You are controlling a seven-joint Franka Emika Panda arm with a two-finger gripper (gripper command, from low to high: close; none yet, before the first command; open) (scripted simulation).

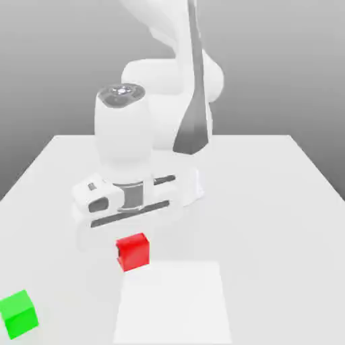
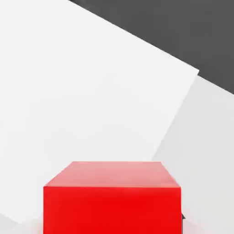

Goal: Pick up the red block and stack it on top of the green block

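The gripper [image 1: 133,251] is closed on the red block [image 1: 133,252], holding it beneath the hand, just below the centre of the exterior view, toward seven o'clock. From the red block, a pale square [image 1: 173,301] lies near, toward five o'clock in that view, on the white table [image 1: 269,215]. The green block [image 1: 19,315] sits on the table well apart from the gripper, toward eight o'clock from the red block, at the exterior view's left edge, with nothing stacked on it.

open tabletop [image 1: 276,222] between red block [image 1: 133,252] and green block [image 1: 19,314], green block's top uncovered
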